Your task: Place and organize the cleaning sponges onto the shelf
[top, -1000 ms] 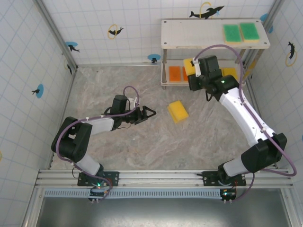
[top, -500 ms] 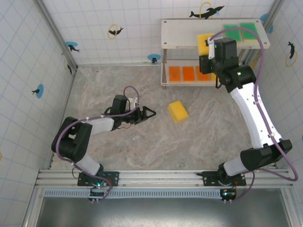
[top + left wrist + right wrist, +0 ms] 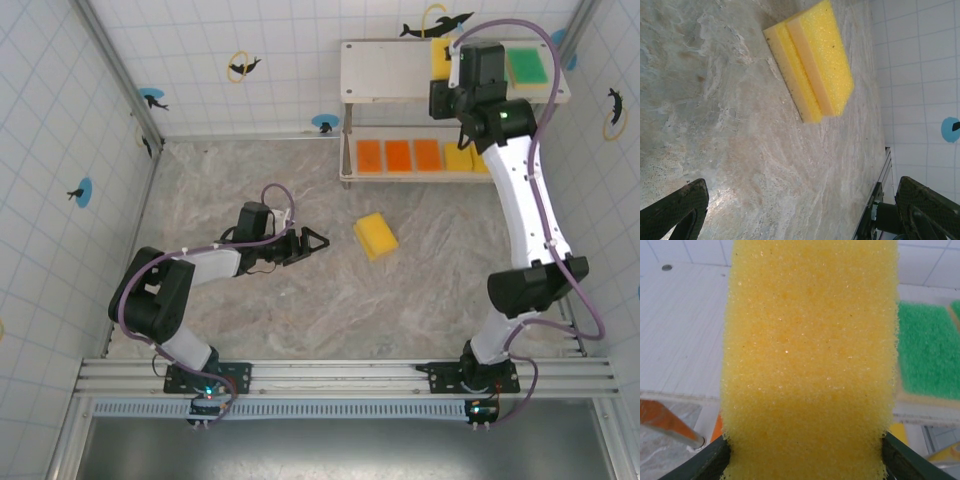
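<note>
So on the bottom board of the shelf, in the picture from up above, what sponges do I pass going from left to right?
first orange sponge → second orange sponge → third orange sponge → first yellow sponge → second yellow sponge, which is partly tucked under the right arm.

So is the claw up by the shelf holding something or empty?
Holding. The right gripper has its fingers pressed on both sides of a yellow sponge, over the top of the shelf, beside a green sponge.

The yellow sponge (image 3: 810, 355) runs past the wrist view's top and bottom. The right arm (image 3: 525, 200) hides part of the shelf (image 3: 385, 70).
</note>
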